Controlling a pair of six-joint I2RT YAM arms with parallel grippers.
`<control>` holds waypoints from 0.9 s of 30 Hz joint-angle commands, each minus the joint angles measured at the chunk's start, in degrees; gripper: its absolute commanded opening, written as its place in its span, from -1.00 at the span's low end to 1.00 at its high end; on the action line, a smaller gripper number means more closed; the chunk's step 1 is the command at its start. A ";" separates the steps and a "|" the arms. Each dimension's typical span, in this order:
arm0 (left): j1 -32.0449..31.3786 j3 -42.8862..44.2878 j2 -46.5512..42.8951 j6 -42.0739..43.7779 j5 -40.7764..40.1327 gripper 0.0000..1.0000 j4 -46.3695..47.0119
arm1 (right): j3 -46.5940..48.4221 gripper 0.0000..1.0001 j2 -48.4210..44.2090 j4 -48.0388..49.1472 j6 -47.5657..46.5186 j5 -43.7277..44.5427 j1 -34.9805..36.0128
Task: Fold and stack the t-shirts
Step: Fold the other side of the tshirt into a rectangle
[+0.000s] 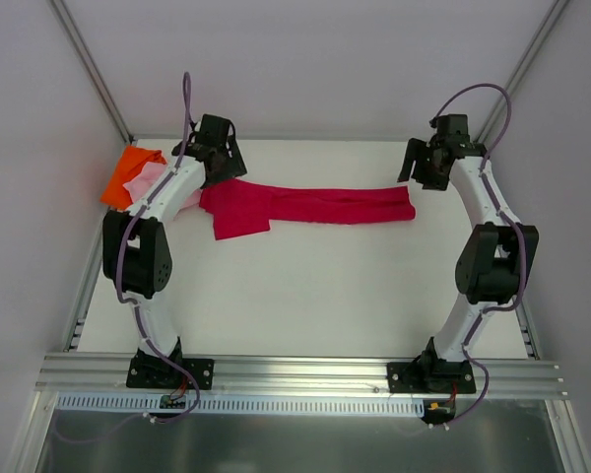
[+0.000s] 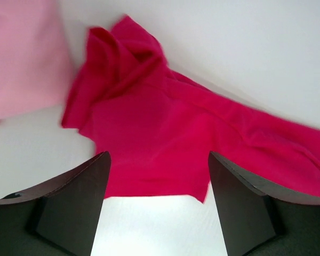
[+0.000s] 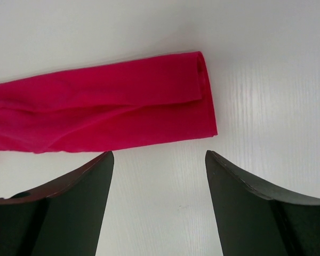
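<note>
The crimson t-shirt (image 1: 310, 206) lies folded into a long band across the far middle of the white table, with a wider bunched end at the left (image 2: 149, 128) and a squared end at the right (image 3: 149, 106). The orange t-shirt (image 1: 128, 172) and the light pink t-shirt (image 1: 146, 182) sit as small bundles at the far left; the pink one also shows in the left wrist view (image 2: 21, 58). My left gripper (image 2: 157, 176) is open and empty just above the crimson shirt's left end. My right gripper (image 3: 157, 176) is open and empty beside the shirt's right end.
The white table (image 1: 305, 296) is bounded by a metal rail (image 1: 295, 372) at the near edge and upright frame posts (image 1: 94, 74) at the far corners. The left arm (image 1: 143, 246) partly covers the pink bundle.
</note>
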 commanded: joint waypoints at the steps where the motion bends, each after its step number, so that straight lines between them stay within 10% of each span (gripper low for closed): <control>1: -0.90 -4.09 1.26 0.62 11.53 0.48 7.54 | -2.00 0.47 -6.18 -0.25 0.19 -3.64 1.53; 11: -3.18 6.89 14.00 0.72 16.42 0.45 2.63 | -5.43 0.45 -10.23 -2.27 -1.21 -5.31 3.99; 27: -5.64 -4.25 8.83 0.28 14.04 0.42 -2.81 | -5.27 0.46 -17.17 -3.32 -3.94 -5.75 4.96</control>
